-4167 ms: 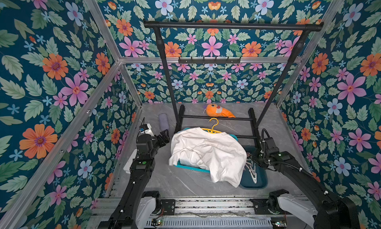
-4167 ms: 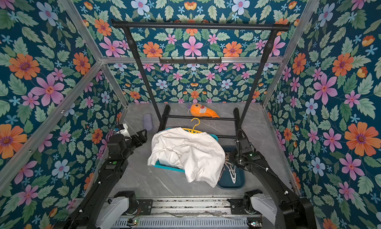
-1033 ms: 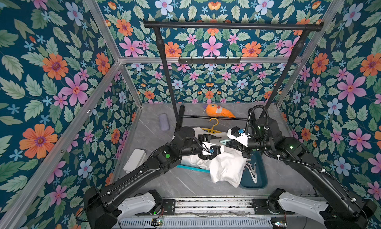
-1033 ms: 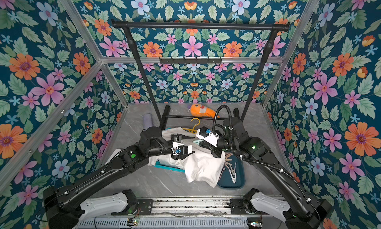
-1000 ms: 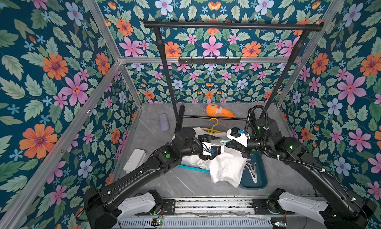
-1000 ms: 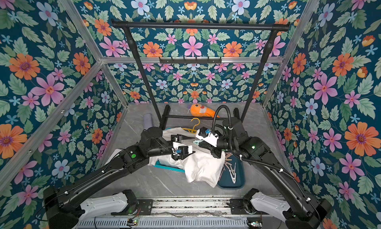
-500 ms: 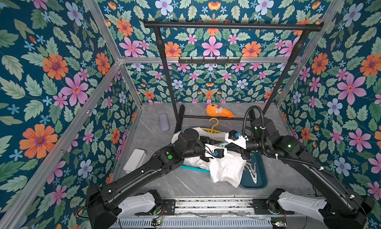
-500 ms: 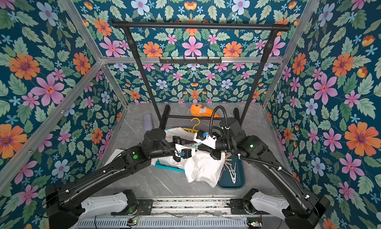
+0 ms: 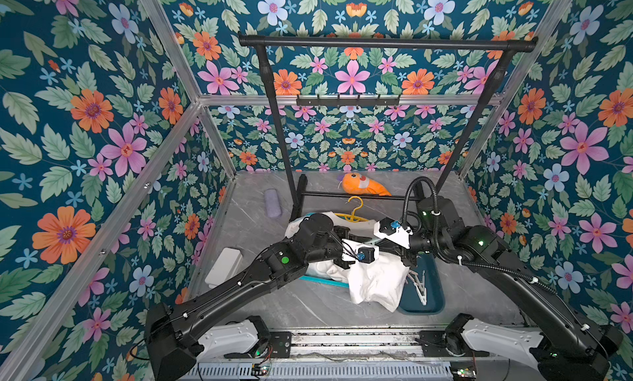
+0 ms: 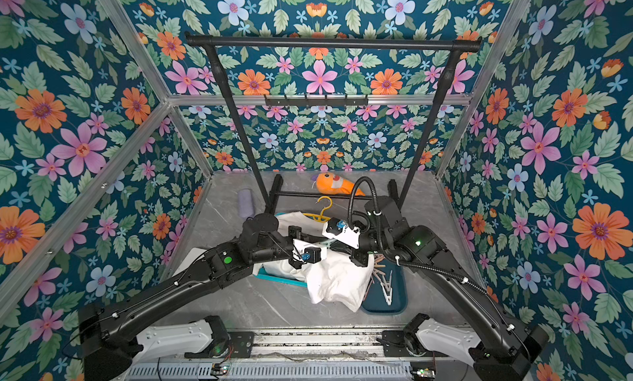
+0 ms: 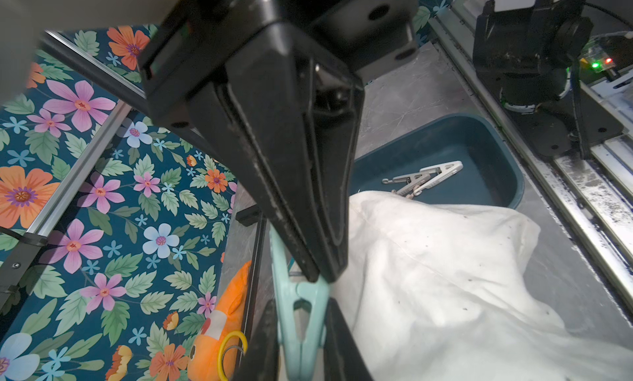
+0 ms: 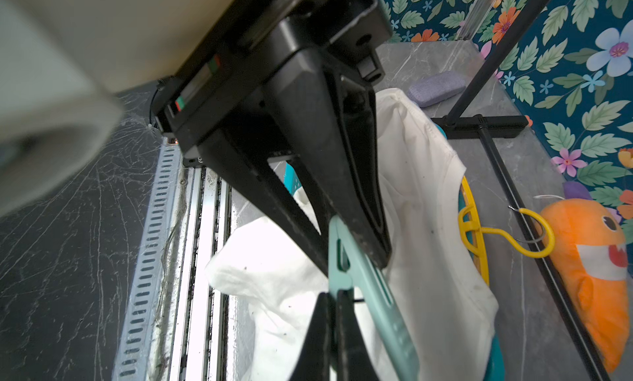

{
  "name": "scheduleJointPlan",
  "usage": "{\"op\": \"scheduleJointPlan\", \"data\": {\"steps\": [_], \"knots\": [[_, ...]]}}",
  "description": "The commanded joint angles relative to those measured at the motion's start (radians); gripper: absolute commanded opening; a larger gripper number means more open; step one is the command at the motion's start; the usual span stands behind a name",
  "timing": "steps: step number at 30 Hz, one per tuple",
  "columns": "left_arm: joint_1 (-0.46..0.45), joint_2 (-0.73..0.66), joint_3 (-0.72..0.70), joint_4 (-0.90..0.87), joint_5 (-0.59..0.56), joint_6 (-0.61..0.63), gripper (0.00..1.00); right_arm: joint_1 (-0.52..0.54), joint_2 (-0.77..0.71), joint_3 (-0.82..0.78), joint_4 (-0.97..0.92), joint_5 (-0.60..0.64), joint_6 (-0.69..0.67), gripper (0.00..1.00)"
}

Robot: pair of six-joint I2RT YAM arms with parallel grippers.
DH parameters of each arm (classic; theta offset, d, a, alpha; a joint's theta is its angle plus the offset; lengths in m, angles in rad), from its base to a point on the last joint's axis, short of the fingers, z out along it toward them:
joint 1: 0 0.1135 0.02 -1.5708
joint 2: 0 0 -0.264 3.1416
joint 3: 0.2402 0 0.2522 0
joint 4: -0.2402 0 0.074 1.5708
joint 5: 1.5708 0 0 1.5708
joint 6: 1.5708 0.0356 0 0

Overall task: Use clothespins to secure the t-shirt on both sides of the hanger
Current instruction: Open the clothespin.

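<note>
Mint green clothespin [image 12: 376, 310] sits pinched between both grippers at once. The right gripper [image 12: 354, 259] is clenched hard on one end of it, its black wedge fingers drawn right together. The left gripper [image 11: 322, 278] meets it from the opposite side, its fingers narrowed to a sliver and nipping the peg's other end. The peg hangs in the air between them, over the t-shirt [image 9: 373, 283] and clear of the table.

The white t-shirt lies rumpled in a heap. It is thick with folds and flecked with small dark specks, and a teal edge [image 9: 322, 280] shows from under it. The yellow hanger [image 12: 507, 238] is tucked in at the collar, its hook poking out towards the foot bar of the black garment rack [image 9: 376, 43]. One corner of the cloth droops over the rim of a dark teal tray [image 9: 433, 304], where the spare clothespins [image 9: 419, 286], pale and white, lie loose.

All this rests on a grey marbled table [image 9: 274, 304]. An orange plush toy [image 9: 363, 187] lies behind the rack's foot bar, a lilac pouch [image 9: 273, 202] beside the rack's foot, and a white box [image 9: 224, 266] by the wall. Floral wallpaper [image 9: 102, 122] in dark blue, pink and orange covers the walls.
</note>
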Motion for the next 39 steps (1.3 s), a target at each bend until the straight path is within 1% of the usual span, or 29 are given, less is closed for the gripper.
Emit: {"op": "scheduleJointPlan", "data": {"steps": [1,5,8,12,15,17,18,19,20,24,26,30,32,34,35,37,39], "knots": [[-0.003,0.001,0.008,0.008,0.007,0.014,0.11,0.003,-0.004,-0.007,0.044,-0.033,-0.022,0.0],[-0.002,0.001,0.005,0.013,0.001,0.015,0.02,0.003,-0.02,-0.031,0.076,-0.007,-0.016,0.0],[-0.002,-0.01,-0.011,0.041,-0.002,0.01,0.0,0.002,-0.041,-0.058,0.112,0.024,-0.012,0.0],[-0.003,-0.026,-0.035,0.08,-0.02,0.007,0.0,0.003,-0.074,-0.1,0.155,0.047,-0.006,0.13],[-0.003,-0.029,-0.035,0.081,-0.031,0.0,0.0,0.003,-0.087,-0.114,0.164,0.055,0.001,0.2],[-0.003,-0.029,-0.038,0.086,-0.032,-0.004,0.0,0.004,-0.092,-0.121,0.161,0.052,0.003,0.21],[-0.003,-0.029,-0.04,0.087,-0.037,-0.004,0.0,0.003,-0.095,-0.126,0.164,0.053,0.003,0.23],[-0.003,-0.029,-0.041,0.086,-0.038,-0.005,0.0,0.002,-0.097,-0.131,0.169,0.054,0.004,0.28],[-0.003,-0.028,-0.042,0.087,-0.039,-0.008,0.0,0.004,-0.101,-0.137,0.174,0.059,0.005,0.3],[-0.002,-0.024,-0.049,0.093,-0.052,-0.014,0.0,0.004,-0.121,-0.15,0.192,0.069,0.01,0.33],[-0.001,-0.023,-0.05,0.1,-0.062,-0.018,0.0,0.003,-0.136,-0.156,0.205,0.071,0.015,0.37],[0.001,-0.021,-0.067,0.127,-0.086,-0.04,0.0,0.003,-0.171,-0.171,0.216,0.087,0.021,0.39],[0.002,-0.027,-0.08,0.149,-0.095,-0.051,0.0,0.003,-0.2,-0.193,0.237,0.104,0.022,0.42],[0.009,-0.035,-0.097,0.181,-0.09,-0.072,0.0,0.002,-0.244,-0.226,0.282,0.115,0.036,0.48],[0.014,-0.04,-0.102,0.197,-0.084,-0.086,0.0,0.004,-0.267,-0.247,0.315,0.136,0.051,0.53],[0.032,-0.051,-0.11,0.232,-0.055,-0.137,0.0,0.002,-0.322,-0.292,0.381,0.159,0.075,0.66],[0.061,-0.062,-0.118,0.267,-0.004,-0.19,0.0,-0.016,-0.365,-0.323,0.439,0.149,0.104,0.7]]}}
